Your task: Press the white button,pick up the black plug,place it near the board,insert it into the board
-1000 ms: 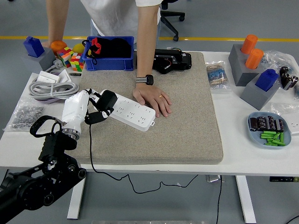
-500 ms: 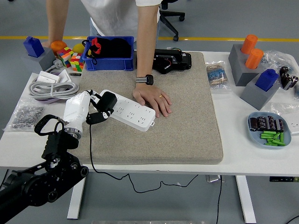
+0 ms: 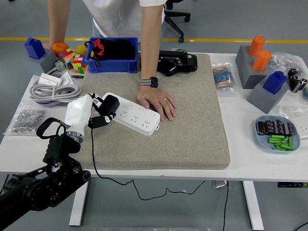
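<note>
A white power strip (image 3: 134, 114) lies at an angle on the beige mat (image 3: 187, 130), left of centre. My left hand (image 3: 98, 113), white-backed with black fingers, is shut on the black plug (image 3: 110, 105), which sits over the strip's left end. The plug's black cable (image 3: 92, 154) runs down over the table's near edge. A person's hand (image 3: 158, 101) with a watch rests flat on the mat, touching the strip's right part. I cannot make out the white button. My right arm does not show.
A blue bin (image 3: 113, 55) and a black device (image 3: 175, 62) stand at the back. Coiled grey cable (image 3: 54, 91) and a bag of screws (image 3: 29, 118) lie at the left. Grey blocks with orange and blue caps (image 3: 262, 67) and a dish of parts (image 3: 278, 134) sit at the right.
My left arm has shifted slightly right and forward with the plug, which stays at the strip's left end. The person's hand has not moved.
</note>
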Tool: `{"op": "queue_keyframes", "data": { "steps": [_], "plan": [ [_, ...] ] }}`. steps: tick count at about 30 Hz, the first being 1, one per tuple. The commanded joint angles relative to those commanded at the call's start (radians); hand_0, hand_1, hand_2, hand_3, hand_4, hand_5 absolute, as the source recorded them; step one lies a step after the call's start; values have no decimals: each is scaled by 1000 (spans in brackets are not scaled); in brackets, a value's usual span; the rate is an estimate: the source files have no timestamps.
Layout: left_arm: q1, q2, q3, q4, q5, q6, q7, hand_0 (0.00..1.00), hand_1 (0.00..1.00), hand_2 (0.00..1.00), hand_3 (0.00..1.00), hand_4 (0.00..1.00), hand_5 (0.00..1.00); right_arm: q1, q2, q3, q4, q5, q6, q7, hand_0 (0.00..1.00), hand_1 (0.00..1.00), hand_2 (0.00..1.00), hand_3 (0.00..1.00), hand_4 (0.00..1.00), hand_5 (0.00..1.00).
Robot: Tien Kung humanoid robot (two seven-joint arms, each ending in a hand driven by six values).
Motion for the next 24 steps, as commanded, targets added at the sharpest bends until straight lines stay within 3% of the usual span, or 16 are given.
{"op": "queue_keyframes", "data": {
  "steps": [10,11,16,17,22,23,24],
  "plan": [
    [1,5,-4,-3,3,0,5,164,143,198,470,430,2,0,1,3,0,-1,0,0,615,587,578,580,640,370],
    [1,5,-4,-2,4,0,8,192,167,220,504,533,2,0,1,4,0,-1,0,0,615,587,578,579,640,370],
    [2,4,-6,0,6,-3,12,192,167,220,504,533,2,0,1,4,1,0,0,0,615,587,578,579,640,370],
    [2,3,-7,0,5,-6,11,200,209,257,549,784,2,0,1,5,1,0,0,0,615,586,578,579,640,370],
    [2,3,-10,0,11,-20,17,200,209,257,549,784,2,-1,1,5,0,0,0,0,615,586,578,579,640,370],
    [1,3,-11,1,11,-22,18,235,294,340,552,802,2,-1,2,5,0,0,0,0,615,586,578,579,640,370],
    [2,3,-11,1,12,-23,18,235,294,340,552,802,2,-1,1,5,0,0,0,0,615,586,578,579,640,370]
  ]
}}
